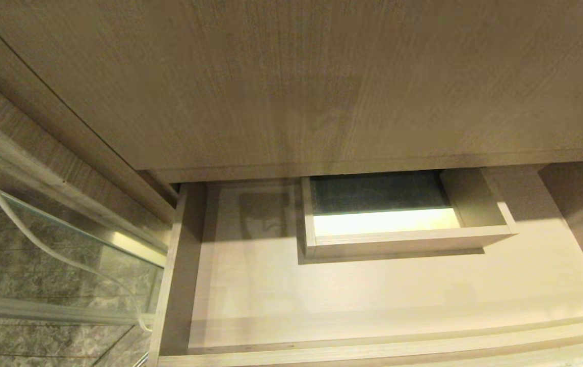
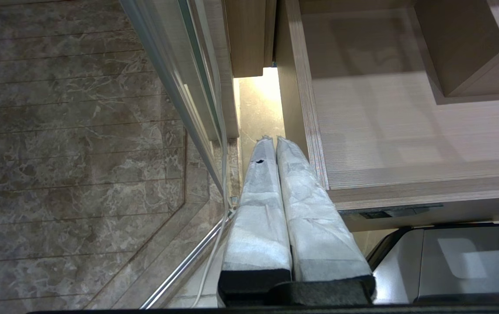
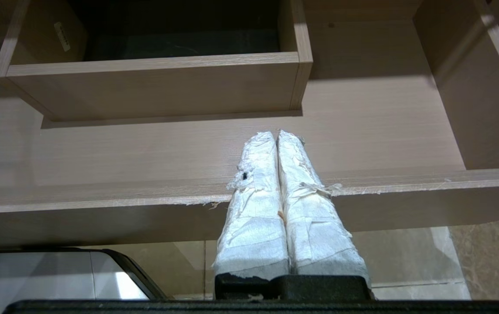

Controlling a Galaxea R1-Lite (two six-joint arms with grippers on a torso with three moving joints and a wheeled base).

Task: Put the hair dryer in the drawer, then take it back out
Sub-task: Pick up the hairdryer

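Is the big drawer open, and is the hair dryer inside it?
The drawer is open: its bare floor shows, with only the small boxed cut-out inside. No hair dryer is in view.

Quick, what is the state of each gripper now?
Left gripper: closed, holding nothing, beside the drawer.
Right gripper: closed, holding nothing, in front of the drawer.

the light wood-grain drawer stands pulled open, with a small boxed cut-out at its back.
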